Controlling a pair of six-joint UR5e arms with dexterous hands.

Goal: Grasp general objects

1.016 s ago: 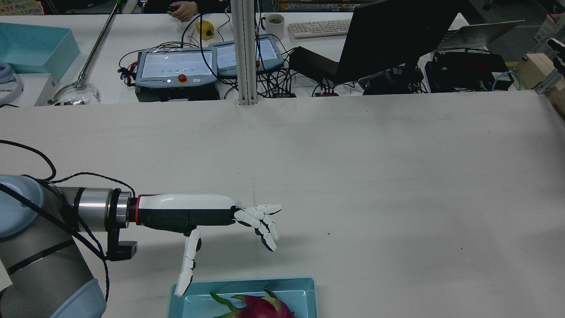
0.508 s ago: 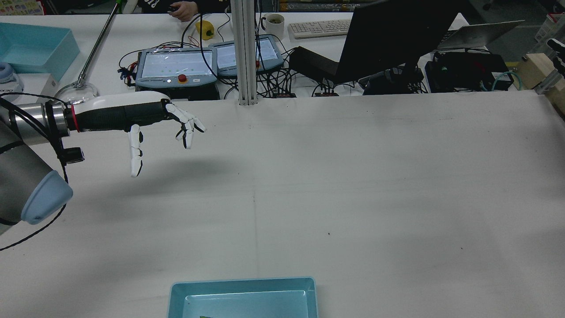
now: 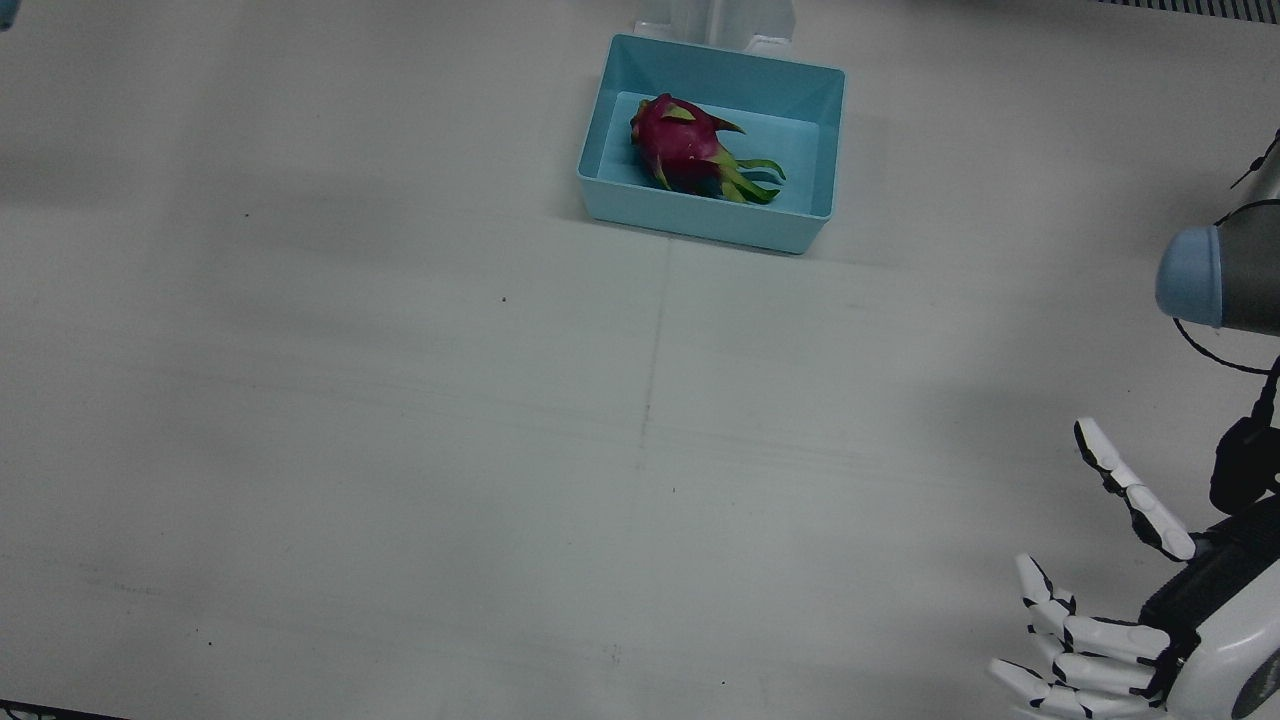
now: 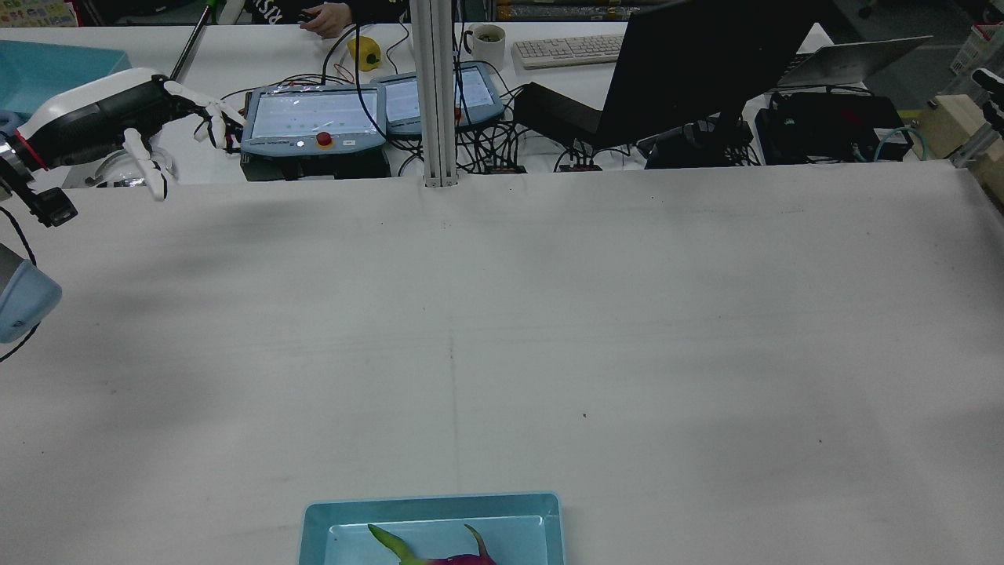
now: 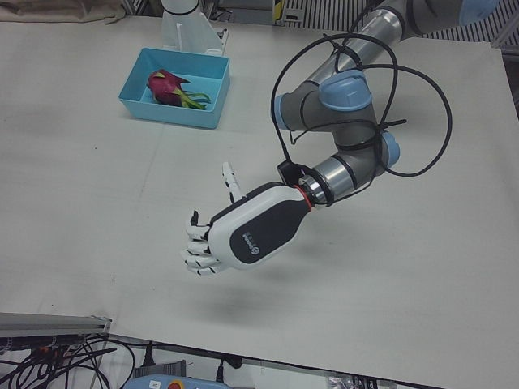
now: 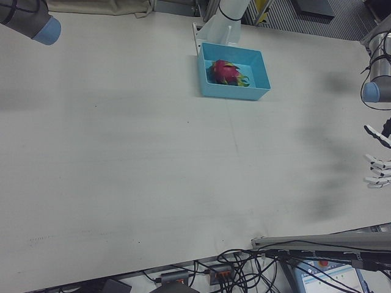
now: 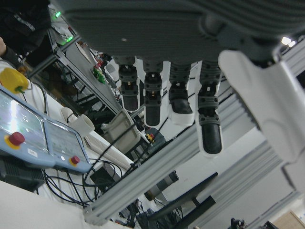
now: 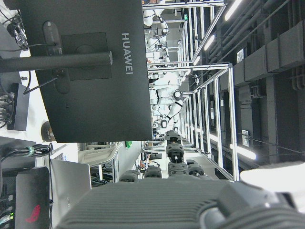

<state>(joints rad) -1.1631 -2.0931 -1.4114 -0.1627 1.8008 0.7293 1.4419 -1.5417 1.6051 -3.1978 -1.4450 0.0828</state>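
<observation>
The dragon fruit lies inside the light blue bin, which sits on the white table at the robot's edge, close to the pedestal base. The fruit's magenta body points toward the front view's left, its green tips toward that view's right. In the left-front view the fruit and bin sit near the middle of the table's far edge.

The left hand hangs above the table near the operators' edge, well apart from the bin and touching nothing. It holds nothing. Its fingers are spread and only lightly curled, with the thumb extended to the side. The rear view shows the same hand raised at the far left, in line with the teach pendants on the desk beyond the table.

The right hand appears only in its own camera, as a dark palm edge and partial fingers at the bottom of the frame. It is spread; nothing is seen in it.

Readable writing: "HUAWEI" on the back of the black monitor in the right hand view. A logo on the back of the left hand's white shell is too small to read.
</observation>
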